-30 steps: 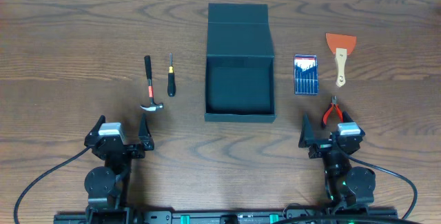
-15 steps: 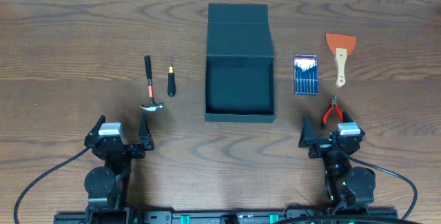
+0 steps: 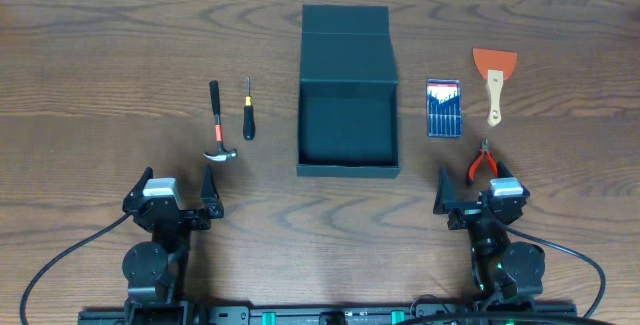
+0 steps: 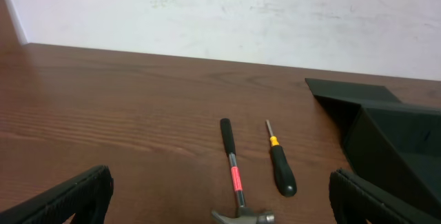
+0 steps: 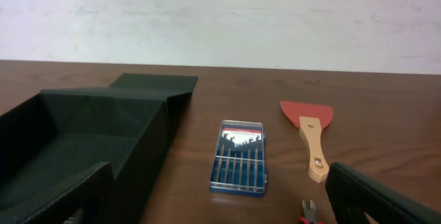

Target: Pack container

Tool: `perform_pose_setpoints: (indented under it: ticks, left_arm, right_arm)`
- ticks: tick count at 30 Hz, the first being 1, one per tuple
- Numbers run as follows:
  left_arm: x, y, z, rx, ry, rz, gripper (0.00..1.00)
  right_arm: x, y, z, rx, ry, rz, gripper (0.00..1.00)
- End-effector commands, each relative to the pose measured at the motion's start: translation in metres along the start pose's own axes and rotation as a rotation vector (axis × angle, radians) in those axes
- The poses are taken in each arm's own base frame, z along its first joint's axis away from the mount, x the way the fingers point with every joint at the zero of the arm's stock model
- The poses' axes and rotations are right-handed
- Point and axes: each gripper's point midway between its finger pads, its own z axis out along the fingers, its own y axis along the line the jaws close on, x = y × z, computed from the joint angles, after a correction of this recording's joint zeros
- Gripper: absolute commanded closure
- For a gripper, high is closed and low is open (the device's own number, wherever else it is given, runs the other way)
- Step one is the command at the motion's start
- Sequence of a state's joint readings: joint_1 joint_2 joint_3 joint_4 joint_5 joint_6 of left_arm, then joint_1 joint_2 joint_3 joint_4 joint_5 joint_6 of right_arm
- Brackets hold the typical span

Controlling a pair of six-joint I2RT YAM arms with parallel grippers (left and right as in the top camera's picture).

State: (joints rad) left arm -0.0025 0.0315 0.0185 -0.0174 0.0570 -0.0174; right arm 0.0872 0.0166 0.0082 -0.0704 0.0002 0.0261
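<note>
The container [image 3: 348, 90] is a dark open box at the table's middle, its flap lid lying flat behind it; it also shows in the right wrist view as container [image 5: 83, 141] and at the right of the left wrist view as container [image 4: 393, 134]. Left of it lie a hammer [image 3: 218, 125] and a small screwdriver [image 3: 248, 113]. To its right are a blue case of precision screwdrivers [image 3: 444, 108], a scraper [image 3: 494, 80] with an orange blade, and red-handled pliers [image 3: 483, 161]. My left gripper [image 3: 172, 195] and right gripper [image 3: 474, 193] rest open near the front edge, holding nothing.
A white wall runs behind the table's far edge. Cables trail from both arm bases at the front. Bare wood lies between the tools and the grippers.
</note>
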Motion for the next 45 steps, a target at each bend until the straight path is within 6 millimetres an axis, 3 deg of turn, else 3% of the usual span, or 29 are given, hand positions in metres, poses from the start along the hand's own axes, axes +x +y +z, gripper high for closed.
perform_pose_setpoints:
  ticks: [1,16,35,38,45]
  left_arm:
    - [0.007,-0.003,0.001,0.018,0.012,0.021,0.02]
    - [0.007,-0.003,0.001,0.017,0.012,0.021,0.01]
    - [0.007,-0.003,0.001,0.018,0.012,0.021,0.01]
    - [0.007,-0.003,0.001,0.018,0.012,0.021,0.01]
    - [0.007,-0.003,0.001,0.018,0.012,0.021,0.02]
  right_arm:
    - [0.0,-0.006,0.0,0.027,-0.006,0.015,0.01]
    - [0.0,-0.01,0.0,0.049,-0.006,0.049,0.01]
    - [0.019,-0.006,0.004,0.031,0.081,0.049,0.01]
    - [0.007,-0.006,0.004,0.031,0.058,0.05,0.01]
    - [-0.064,-0.03,0.014,0.178,0.044,0.007,0.01]
